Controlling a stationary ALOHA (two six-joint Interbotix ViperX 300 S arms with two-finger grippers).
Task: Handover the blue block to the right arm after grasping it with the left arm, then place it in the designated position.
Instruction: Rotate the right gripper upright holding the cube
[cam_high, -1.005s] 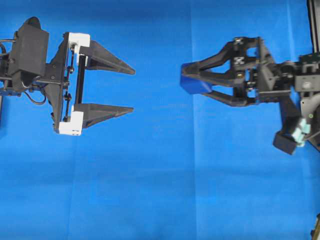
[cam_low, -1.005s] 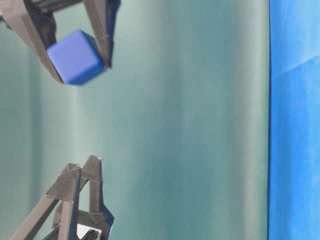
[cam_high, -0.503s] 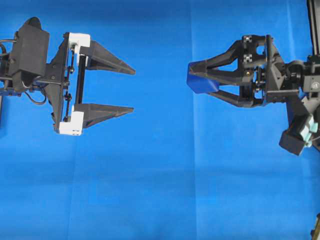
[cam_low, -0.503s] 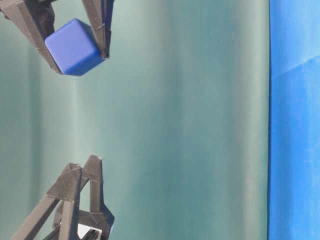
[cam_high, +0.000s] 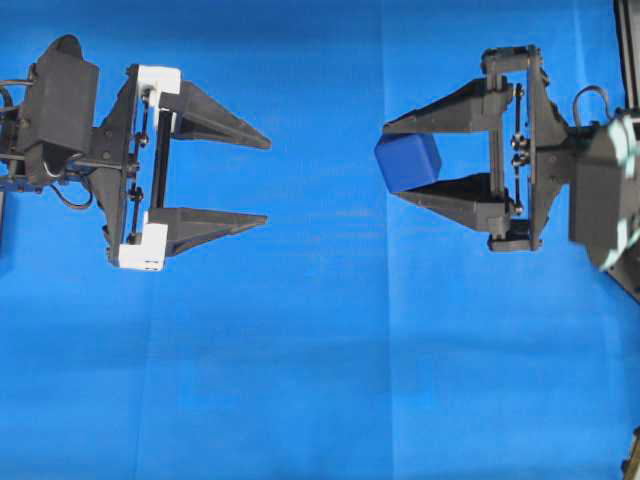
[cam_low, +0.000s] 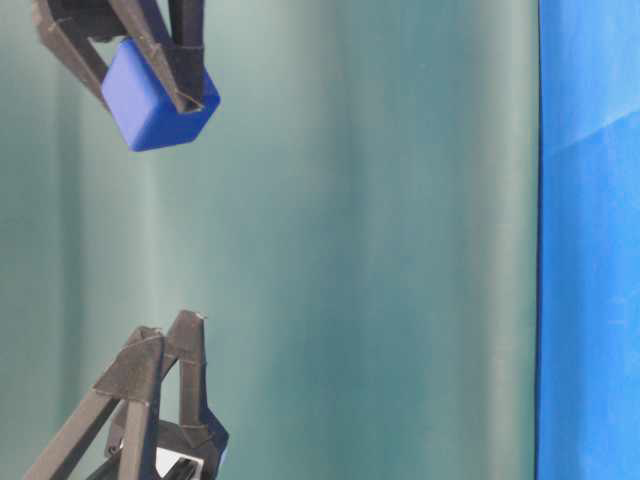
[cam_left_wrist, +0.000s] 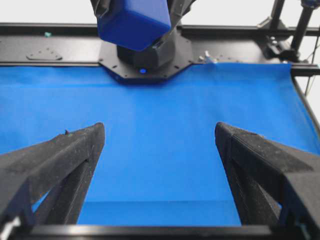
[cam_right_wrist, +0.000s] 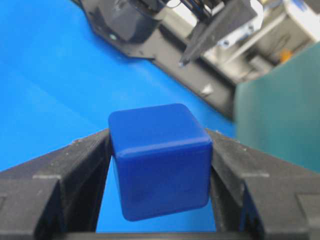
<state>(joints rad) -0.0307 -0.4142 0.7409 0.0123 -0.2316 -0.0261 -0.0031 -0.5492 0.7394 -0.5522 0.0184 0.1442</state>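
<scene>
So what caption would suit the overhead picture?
Right gripper holds the blue block above the blue cloth, facing the open left gripper.

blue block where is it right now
The blue block is on the right of the overhead view, clamped between the fingers of the right gripper above the cloth, facing the open, empty left gripper.

Light falls bright and even on the blue cloth (cam_high: 320, 350), which shows only faint fold lines and almost no cast shadow below the arms (the overhead view is sharp throughout). In the right wrist view the blue block (cam_right_wrist: 159, 159) is in focus while the frame behind it is blurred. In the left wrist view the strip above the cloth is washed out white.
</scene>
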